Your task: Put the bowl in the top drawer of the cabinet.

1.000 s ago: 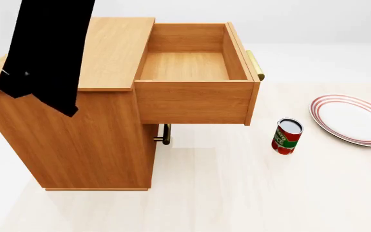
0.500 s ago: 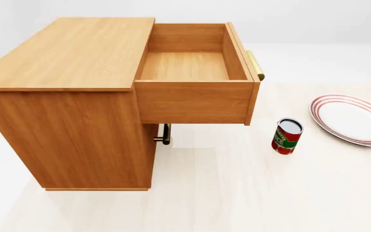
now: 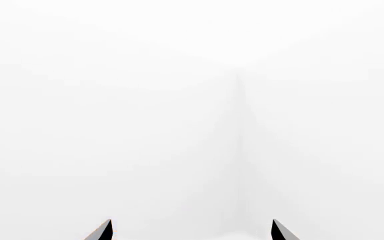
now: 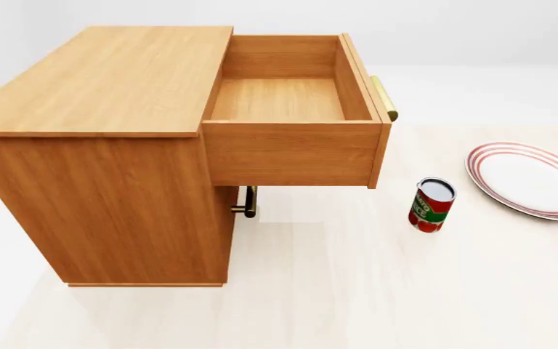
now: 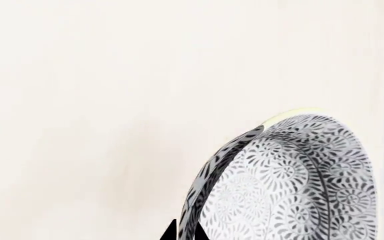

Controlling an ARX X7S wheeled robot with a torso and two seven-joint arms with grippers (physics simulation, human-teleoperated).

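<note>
In the right wrist view the black-patterned white bowl [image 5: 292, 185] hangs tilted on its side over a pale floor, and my right gripper [image 5: 185, 234] is shut on its rim, one dark fingertip on each side of the wall. The head view shows the light-brown cabinet [image 4: 114, 87] with its top drawer [image 4: 289, 153] pulled fully out and holding nothing, its brass handle [image 4: 383, 98] at the front. Neither the bowl nor either gripper shows in the head view. My left gripper [image 3: 192, 231] is open, its tips far apart, facing bare white walls.
A red-labelled can [image 4: 431, 205] stands on the pale floor to the right of the drawer. A flat white plate with red rings [image 4: 531, 178] lies further right. The lower drawer's handle [image 4: 248, 202] shows under the open top drawer.
A black arm that covered the cabinet's left part in the head view a second ago has left that view. The cabinet, drawer, can and plate have not moved.
</note>
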